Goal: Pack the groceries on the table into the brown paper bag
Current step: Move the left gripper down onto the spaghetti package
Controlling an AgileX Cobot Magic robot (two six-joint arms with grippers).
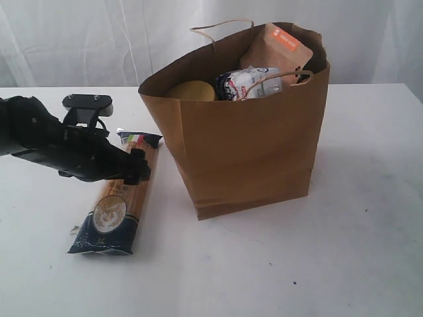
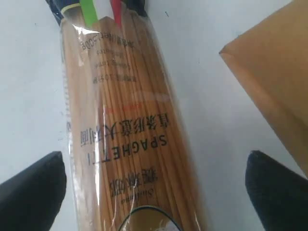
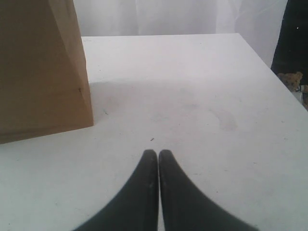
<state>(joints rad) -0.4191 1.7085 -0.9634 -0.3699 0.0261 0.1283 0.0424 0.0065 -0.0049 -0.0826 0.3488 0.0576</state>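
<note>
While the spaghetti packet point(image 2: 120, 110) is straddled by the wide-spread left gripper point(image 2: 154, 154), the right gripper point(image 3: 158, 156) pinched empty, closing and a lift into the brown paper bag point(image 1: 251, 145) are judged due.

Left gripper point(image 2: 154, 192) spread wide, angled downward; right gripper point(image 3: 158, 159) pressed closed, fingertips point(image 3: 149, 166) touching.

Bright diffuse light.
Soft shadow beside brown paper bag point(image 1: 251, 152) on table point(image 1: 370, 251); glare on spaghetti packet point(image 2: 130, 120); wrist-view foregrounds blurry.
</note>
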